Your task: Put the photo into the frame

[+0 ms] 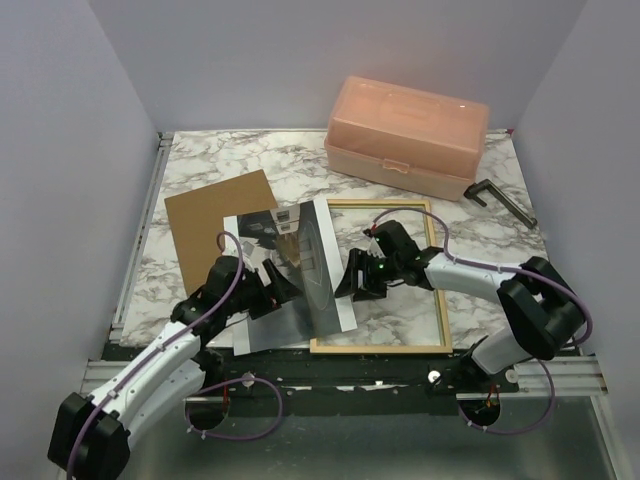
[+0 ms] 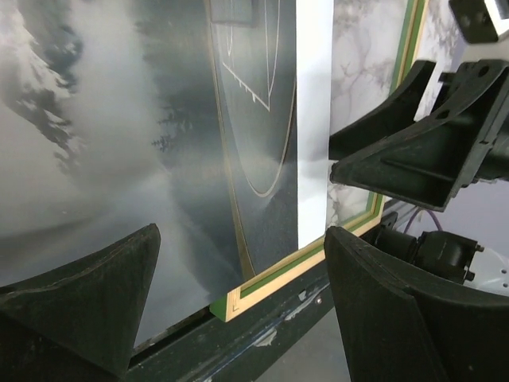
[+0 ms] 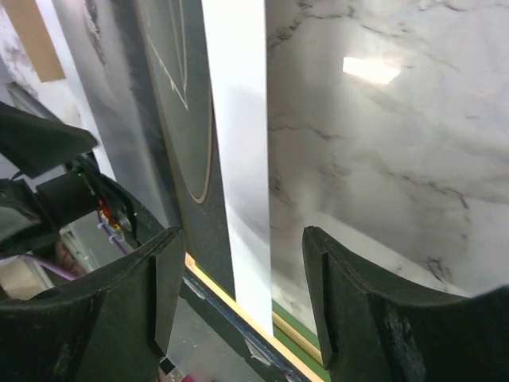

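The photo (image 1: 322, 265) lies face up on the marble table, its right white border overlapping the left side of the frame (image 1: 380, 347). The frame lies flat with pale wood up and green showing at its edges. My left gripper (image 1: 287, 287) hovers open over the photo's left part. In the left wrist view the photo (image 2: 119, 143) and the frame's near corner (image 2: 262, 286) lie below my open gripper (image 2: 242, 318). My right gripper (image 1: 352, 282) stands open at the photo's right border. In the right wrist view that white border (image 3: 235, 143) runs under the gripper (image 3: 238, 294), with nothing gripped.
A brown backing panel (image 1: 220, 225) lies at the back left, partly under the photo. A peach plastic box (image 1: 405, 135) stands at the back right, with a black handle-like tool (image 1: 498, 198) beside it. The black table rail (image 2: 262, 338) runs along the near edge.
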Action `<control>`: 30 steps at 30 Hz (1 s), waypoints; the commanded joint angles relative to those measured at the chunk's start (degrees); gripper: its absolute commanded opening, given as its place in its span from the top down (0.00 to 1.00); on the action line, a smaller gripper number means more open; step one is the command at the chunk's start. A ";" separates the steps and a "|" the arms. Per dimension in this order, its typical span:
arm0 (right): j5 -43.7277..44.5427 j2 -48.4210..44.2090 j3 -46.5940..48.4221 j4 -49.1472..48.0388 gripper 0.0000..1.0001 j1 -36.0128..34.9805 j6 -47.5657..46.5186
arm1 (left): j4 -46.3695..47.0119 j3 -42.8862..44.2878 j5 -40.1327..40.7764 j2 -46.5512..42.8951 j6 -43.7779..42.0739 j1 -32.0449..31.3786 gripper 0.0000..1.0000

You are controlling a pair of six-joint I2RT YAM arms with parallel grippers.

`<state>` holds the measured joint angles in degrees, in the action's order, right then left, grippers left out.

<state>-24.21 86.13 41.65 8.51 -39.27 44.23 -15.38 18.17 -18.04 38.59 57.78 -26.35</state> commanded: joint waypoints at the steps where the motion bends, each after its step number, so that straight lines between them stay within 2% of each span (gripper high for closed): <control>1: -6.88 2.69 -1.13 -7.88 0.34 -0.02 2.65 | 7.27 -0.78 2.04 6.23 5.39 -5.21 0.15; 5: -9.80 3.18 -1.42 -12.24 0.36 0.02 4.33 | 10.50 0.03 3.01 12.92 7.23 -8.36 0.16; 7: -10.86 2.76 -1.40 -13.54 0.42 0.03 5.16 | 10.66 0.83 3.81 14.86 7.35 -9.48 0.16; 8: -11.15 2.44 -1.30 -13.87 0.48 -0.02 5.41 | 10.48 1.17 4.12 15.29 7.30 -9.75 0.16; 11: -11.60 1.32 -1.05 -14.30 0.55 -0.10 6.35 | 10.02 1.51 4.94 15.62 7.17 -10.10 0.16; 14: -11.65 -0.10 -0.95 -13.72 0.69 -0.20 6.49 | 9.66 1.38 5.25 14.76 6.82 -10.11 0.16; 17: -9.67 -2.01 0.03 -10.21 0.86 -0.20 5.25 | 9.48 1.36 5.36 13.27 6.56 -10.19 0.16; 21: -6.97 -4.86 3.32 -3.20 0.97 -0.19 2.10 | 8.93 2.40 5.55 10.16 6.19 -10.19 0.16; 30: 9.01 -15.05 17.29 18.31 1.00 -0.15 -7.80 | 3.44 6.20 6.96 0.25 4.10 -10.35 0.16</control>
<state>-25.41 76.69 52.51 15.49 -39.31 42.28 -9.30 22.17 -13.34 43.24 63.33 -36.40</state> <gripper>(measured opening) 0.033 0.843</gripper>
